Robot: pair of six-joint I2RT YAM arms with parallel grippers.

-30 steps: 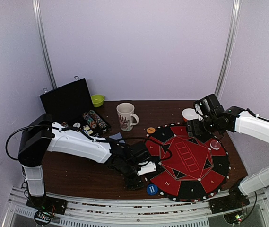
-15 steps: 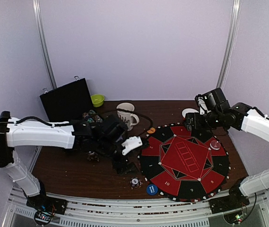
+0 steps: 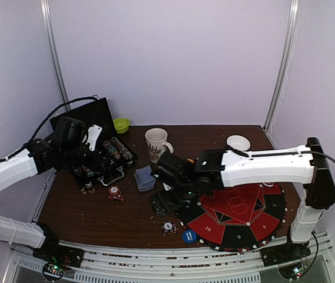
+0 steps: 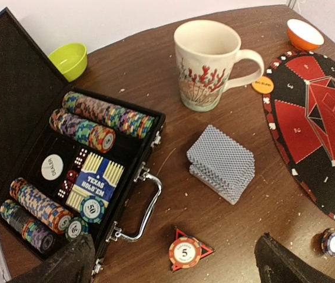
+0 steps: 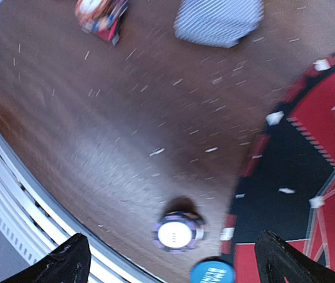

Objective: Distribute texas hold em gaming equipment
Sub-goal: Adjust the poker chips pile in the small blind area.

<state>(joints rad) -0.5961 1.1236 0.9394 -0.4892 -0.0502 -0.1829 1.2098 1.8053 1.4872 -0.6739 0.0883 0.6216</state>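
Print we could read
We read "TEXAS HOLD'EM" on the blue card box in the case, "5" on the loose chip, and "DEALER" on the white disc.

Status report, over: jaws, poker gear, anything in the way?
Left gripper jaws open, empty. Right gripper jaws open, near loose chip. Card deck on table, unheld. Mug beside deck, not blocking.

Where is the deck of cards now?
Top view: the card deck lies left of centre, right of the open case, below the mug, touching neither.
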